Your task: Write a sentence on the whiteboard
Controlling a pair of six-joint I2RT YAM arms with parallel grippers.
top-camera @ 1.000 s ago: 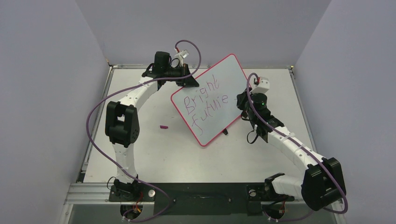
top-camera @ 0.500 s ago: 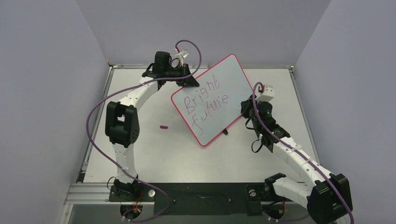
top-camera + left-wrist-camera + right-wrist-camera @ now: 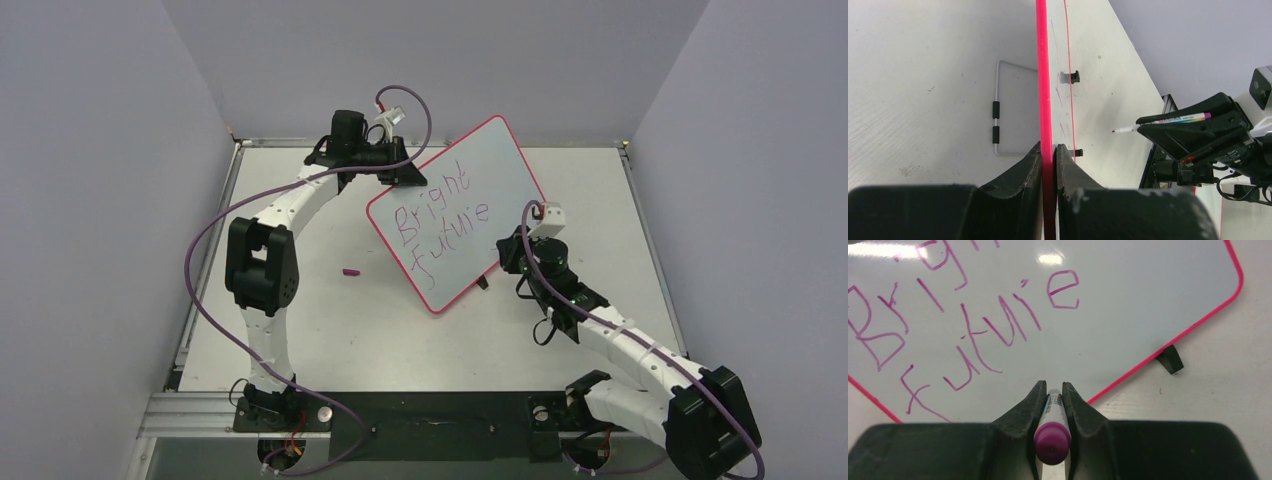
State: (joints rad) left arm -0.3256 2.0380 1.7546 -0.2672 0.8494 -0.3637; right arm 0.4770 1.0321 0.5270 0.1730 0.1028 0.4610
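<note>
R gripper (image 3: 1052, 388) is clenching the purple marker (image 3: 1052, 442) over the table's (image 3: 600, 180) right-middle, tip pointing at the whiteboard (image 3: 500, 165). Board's standing tilted mid-table, the sentence (image 3: 440, 215) showing "Bright future" in magenta. Farther back, L gripper (image 3: 1048, 150) is pinching the board's pink frame nr the far edge.

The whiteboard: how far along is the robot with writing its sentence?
Done: on the whiteboard, the sentence reads "Bright Future" in magenta. In hand: the left gripper clamps the board's edge; the right gripper holds the marker, aimed at the blank space below, tip seemingly off the surface. Left: that looks finished, so probably no more writing.
</note>
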